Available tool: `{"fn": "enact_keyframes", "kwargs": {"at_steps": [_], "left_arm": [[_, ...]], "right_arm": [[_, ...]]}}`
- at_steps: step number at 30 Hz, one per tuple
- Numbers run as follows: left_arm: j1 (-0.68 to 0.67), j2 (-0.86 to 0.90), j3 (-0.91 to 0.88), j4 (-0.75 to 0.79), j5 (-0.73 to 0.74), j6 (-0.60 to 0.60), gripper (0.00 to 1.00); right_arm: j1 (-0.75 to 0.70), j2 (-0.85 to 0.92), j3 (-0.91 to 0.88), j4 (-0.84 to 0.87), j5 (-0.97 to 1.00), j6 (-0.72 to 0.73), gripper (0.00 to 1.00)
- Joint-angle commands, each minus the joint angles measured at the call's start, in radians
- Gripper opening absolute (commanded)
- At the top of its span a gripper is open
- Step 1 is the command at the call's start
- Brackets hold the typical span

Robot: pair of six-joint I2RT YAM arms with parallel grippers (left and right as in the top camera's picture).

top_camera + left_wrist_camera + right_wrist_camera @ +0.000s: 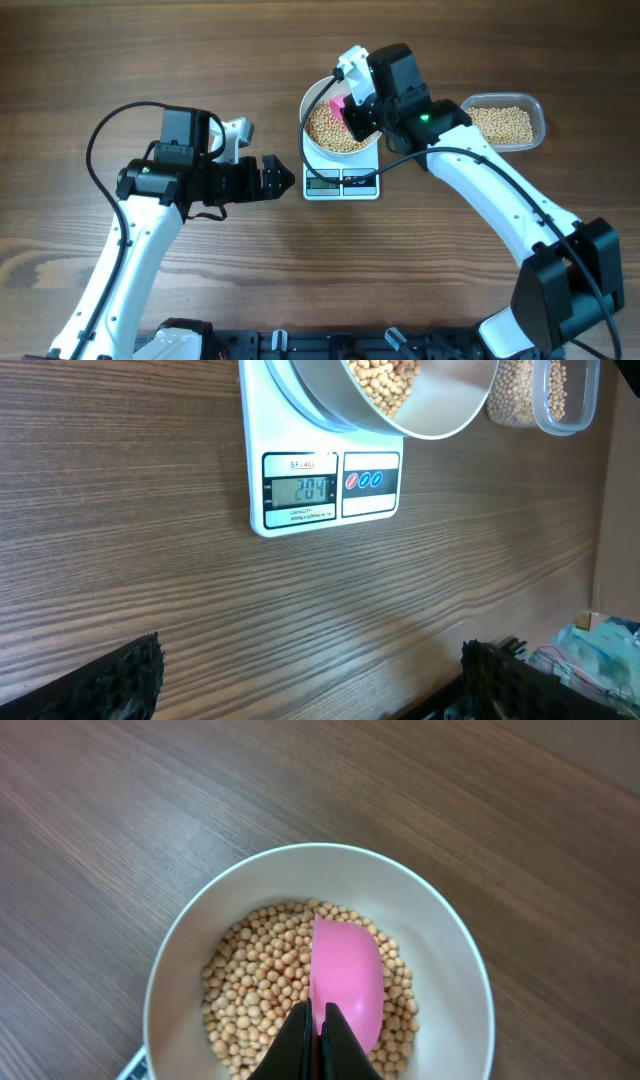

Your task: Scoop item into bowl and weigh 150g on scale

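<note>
Gripping a smooth, glossy pink scoop [347, 982] with the right fingers [296, 1048], black and pinched together on its narrow end. Just past those fingertips, over a heap of small, round, matte beige beans [255, 985] in a plain white bowl [440, 915], circular and smooth-walled, with a band of bare wall above the heap up to the rim. Under the bowl, a flat white square scale [256, 430] with rounded corners, the bowl overhanging its platform. Straight ahead of the left fingers [115, 678], across an open stretch of worktop [120, 560], the scale's grey display reading 204 beside three round buttons. Holding nothing with the left fingers, dark rough-textured pads spread wide apart. Further ahead of the left fingers and to the right, past the bowl and apart from the scale, a clear rounded plastic tub [580, 395] with more beans inside. All around, brown streaked wood grain, with room between the left fingers and the scale's front edge.
</note>
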Motion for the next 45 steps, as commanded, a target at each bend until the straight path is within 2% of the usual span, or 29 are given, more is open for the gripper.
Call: {"fn": "enact_keyframes", "kwargs": {"at_steps": [1,6,15,23,39,45], "left_arm": [[-0.004,-0.002,0.023,0.003,0.013,-0.002,1.0],[-0.004,-0.002,0.023,0.003,0.013,-0.002,1.0],[-0.004,-0.002,0.023,0.003,0.013,-0.002,1.0],[-0.004,-0.002,0.023,0.003,0.013,-0.002,1.0],[-0.003,-0.002,0.023,0.003,0.013,-0.002,1.0],[-0.003,-0.002,0.023,0.003,0.013,-0.002,1.0]], "right_arm": [[0.002,0.017,0.014,-0.001,-0.057,0.092,0.04],[0.002,0.017,0.014,-0.001,-0.117,0.164,0.05],[-0.001,0.01,0.017,0.005,-0.113,0.197,0.04],[-0.009,-0.021,0.018,0.007,0.021,0.184,0.04],[-0.009,-0.069,0.018,0.049,0.009,0.154,0.04],[-0.009,-0.072,0.018,0.008,0.008,0.159,0.04]]}}
